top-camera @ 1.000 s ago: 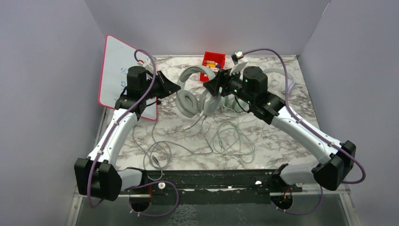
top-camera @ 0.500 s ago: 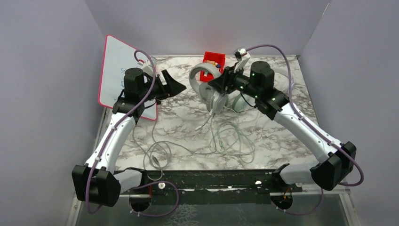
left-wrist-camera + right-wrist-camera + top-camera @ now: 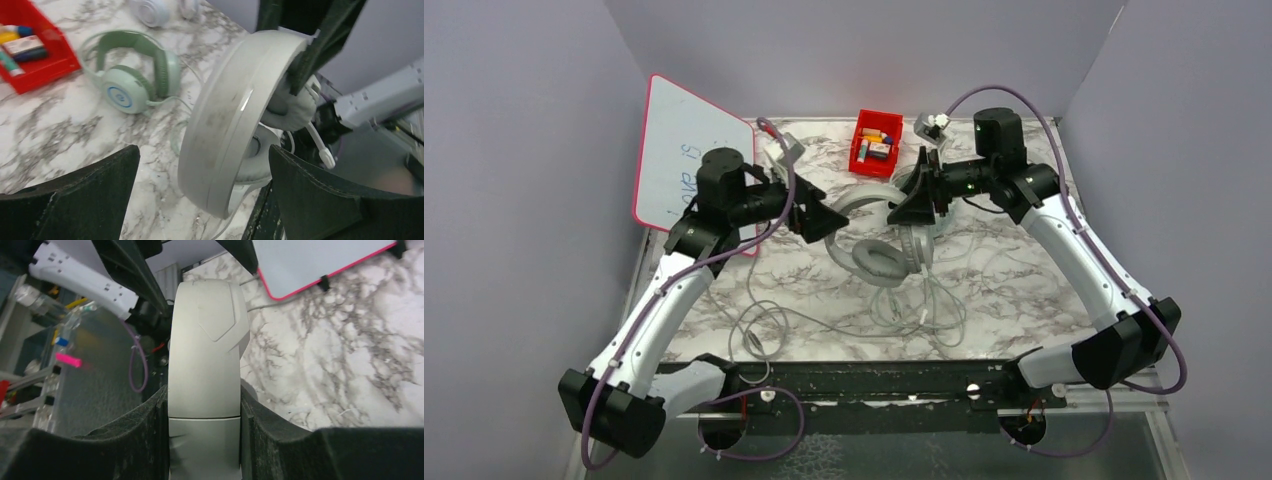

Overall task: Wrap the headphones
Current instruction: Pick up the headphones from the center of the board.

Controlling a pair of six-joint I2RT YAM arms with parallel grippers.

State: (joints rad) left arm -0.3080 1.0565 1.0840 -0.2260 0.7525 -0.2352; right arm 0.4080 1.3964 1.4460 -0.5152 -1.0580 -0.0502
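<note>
The grey-white headset [image 3: 879,250] has come from the back of the table [image 3: 1009,300] to hang over its middle. The right gripper [image 3: 917,205] clamps the stiff headband, and the left gripper [image 3: 824,222] has released and stands wide open around it. The headset seems light and its thin cable [image 3: 924,312] limp, so the band is the safer place to hold.

Soft, even, fairly bright light falls from above in the overhead view, leaving only faint shadows on the white marble-patterned table [image 3: 1014,300]. In the left wrist view the grey-white plastic headset [image 3: 220,125] carries a small glare streak on its band. The right wrist view is softer: the black padded fingers [image 3: 125,440] blur, and its left edge smears.
</note>
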